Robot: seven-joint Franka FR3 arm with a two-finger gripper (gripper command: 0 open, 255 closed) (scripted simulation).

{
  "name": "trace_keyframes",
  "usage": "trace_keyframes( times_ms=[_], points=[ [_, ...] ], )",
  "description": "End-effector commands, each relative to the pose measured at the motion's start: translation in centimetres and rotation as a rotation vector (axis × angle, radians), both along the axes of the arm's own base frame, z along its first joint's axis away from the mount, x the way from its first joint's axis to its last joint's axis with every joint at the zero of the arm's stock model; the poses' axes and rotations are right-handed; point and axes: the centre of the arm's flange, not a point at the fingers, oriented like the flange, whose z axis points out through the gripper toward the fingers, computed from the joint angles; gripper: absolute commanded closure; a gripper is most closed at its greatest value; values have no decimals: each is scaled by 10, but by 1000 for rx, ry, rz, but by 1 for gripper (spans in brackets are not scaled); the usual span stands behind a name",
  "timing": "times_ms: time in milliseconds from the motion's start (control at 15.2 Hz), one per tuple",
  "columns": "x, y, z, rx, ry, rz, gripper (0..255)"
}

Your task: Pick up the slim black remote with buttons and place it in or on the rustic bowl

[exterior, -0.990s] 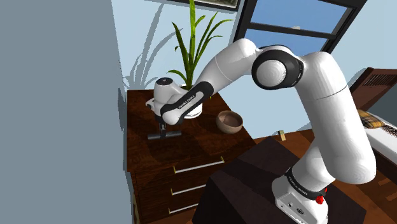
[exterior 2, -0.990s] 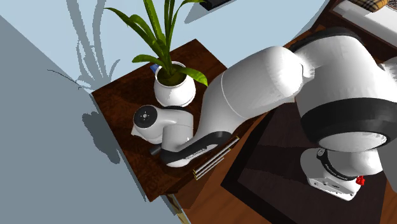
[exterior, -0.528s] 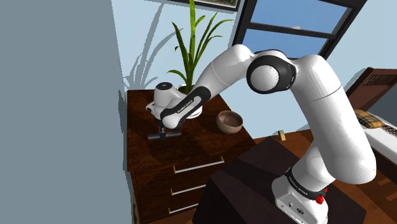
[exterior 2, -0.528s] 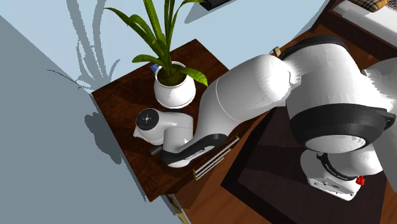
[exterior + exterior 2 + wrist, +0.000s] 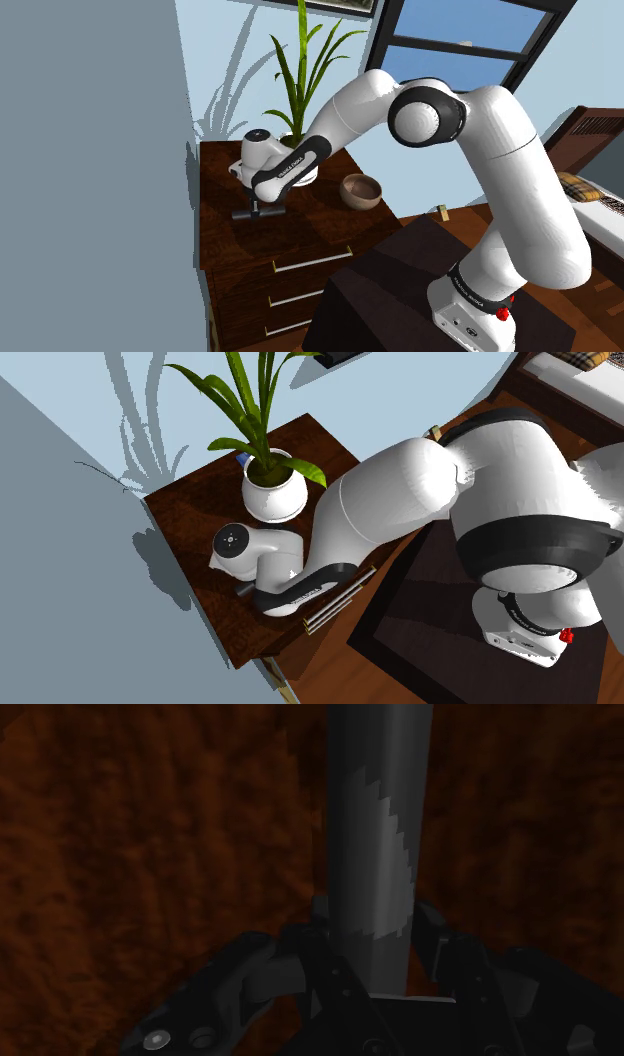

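Note:
The slim dark remote (image 5: pixel 378 824) lies flat on the dark wooden dresser top (image 5: pixel 305 228), close to the wall side. My gripper (image 5: pixel 373 926) is shut on it, and both black fingers (image 5: pixel 318 932) press its long sides near the middle. From the shoulder view the gripper (image 5: pixel 257 204) points straight down onto the remote (image 5: pixel 242 214). One end of the remote (image 5: pixel 243 590) pokes out from under the hand in the second exterior view. The brown rounded bowl (image 5: pixel 361 190) stands upright to the shoulder view's right of the hand, apart from it.
A white pot with a tall green plant (image 5: pixel 300 150) stands just behind the hand, also white pot (image 5: pixel 273 495). A grey wall (image 5: pixel 100 170) borders the dresser on the shoulder view's left. Drawer fronts with metal handles (image 5: pixel 312 262) face the dark stand (image 5: pixel 385 290).
The hand dropped slightly onto the remote, then the fingers went from wide apart to shut on it. The remote has stayed on the dresser.

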Motion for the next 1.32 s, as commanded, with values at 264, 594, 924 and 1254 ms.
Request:
trace_keyframes(
  times_ms=[264, 594, 924, 1254],
  points=[
    [3, -3, 0, -1, -3, -3, 255],
    [1, -2, 20, -1, -3, -3, 255],
    [1, -2, 46, -1, -3, -3, 255],
    [1, -2, 72, -1, -3, -3, 255]
  ],
)
